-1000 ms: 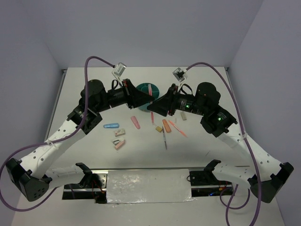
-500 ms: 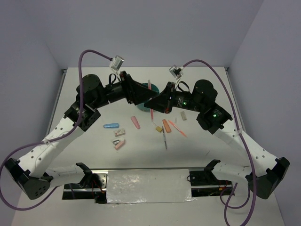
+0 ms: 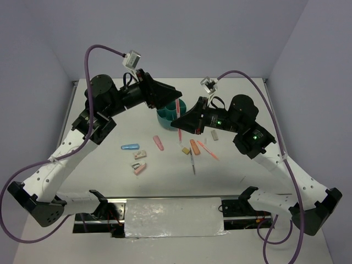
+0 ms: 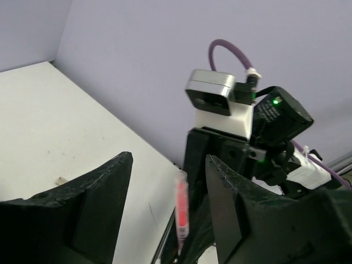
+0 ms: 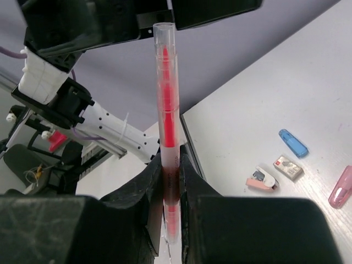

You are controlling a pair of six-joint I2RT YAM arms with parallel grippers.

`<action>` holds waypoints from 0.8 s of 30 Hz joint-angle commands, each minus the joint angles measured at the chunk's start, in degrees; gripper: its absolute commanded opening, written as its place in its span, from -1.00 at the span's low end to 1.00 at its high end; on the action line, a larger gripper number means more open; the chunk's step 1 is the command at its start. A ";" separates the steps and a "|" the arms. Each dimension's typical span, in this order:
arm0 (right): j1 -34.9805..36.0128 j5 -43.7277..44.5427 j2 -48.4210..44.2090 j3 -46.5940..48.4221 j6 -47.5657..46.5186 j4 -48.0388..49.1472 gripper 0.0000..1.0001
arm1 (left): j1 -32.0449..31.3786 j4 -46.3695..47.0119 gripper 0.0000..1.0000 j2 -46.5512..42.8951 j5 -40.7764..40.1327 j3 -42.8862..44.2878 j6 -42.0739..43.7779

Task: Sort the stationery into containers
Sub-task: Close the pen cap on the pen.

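well, pen (image 5: 166, 110) in right gripper (image 5: 170, 168)

Both arms reach forward and inward, elbows bent high, forearms angled toward each other so the two wrists nearly meet nose to nose. The left gripper (image 3: 177, 100) sits the higher of the pair, pointing right and slightly down, its jaws spread wide. The right gripper (image 3: 176, 125) points left just below it, fingers (image 5: 153, 184) pinched tight on a thin pink pen (image 5: 168, 104) that stands upright between them
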 commanded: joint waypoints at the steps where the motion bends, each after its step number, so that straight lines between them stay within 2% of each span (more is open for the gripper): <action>1: -0.05 -0.14 -1.67 1.72 -1.48 -0.53 -1.00 | 0.68 1.18 0.35 0.25 1.22 0.81 -0.23; 3: -0.14 0.13 -1.76 1.81 -1.75 -0.79 -1.00 | 0.68 1.27 0.32 0.16 1.48 0.37 -0.93; 5: -0.23 0.13 -1.76 2.07 -1.92 -1.32 -1.00 | 0.77 2.40 0.19 -0.01 1.92 -0.60 -1.99; 9: -0.14 0.74 -1.32 2.69 -2.27 -2.38 -1.00 | 0.77 4.78 0.15 -0.45 3.24 -2.18 -4.01; 12: -0.14 1.27 -1.05 2.95 -2.27 -2.90 -1.00 | 0.68 5.75 0.03 -1.15 3.85 -2.97 -5.07; 13: -0.14 1.36 -0.97 3.04 -2.27 -2.82 -1.00 | 0.68 5.93 -0.03 -1.33 4.38 -3.76 -5.76; 14: -0.14 1.36 -0.88 3.04 -2.10 -2.73 -1.00 | 0.68 6.10 -0.20 -1.59 4.56 -4.20 -5.86; 16: -0.14 1.36 -0.79 3.39 -2.01 -2.55 -1.00 | 0.68 5.75 -0.36 -2.03 4.38 -4.99 -5.95; 19: -0.14 1.18 -0.35 4.01 -2.01 -2.82 -1.00 | 0.68 5.05 -0.73 -2.30 4.56 -5.96 -6.21; 21: -0.14 1.10 -0.26 4.53 -2.10 -2.90 -1.00 | 0.68 4.70 -0.83 -2.39 4.30 -6.14 -6.12; 22: -0.14 1.09 0.00 4.62 -2.18 -2.73 -1.00 | 0.68 4.44 -0.97 -2.39 4.38 -6.31 -6.30; 24: -0.23 1.62 0.87 6.71 -2.71 -3.25 -1.00 | 0.60 3.56 -1.00 -2.39 4.64 -6.84 -6.21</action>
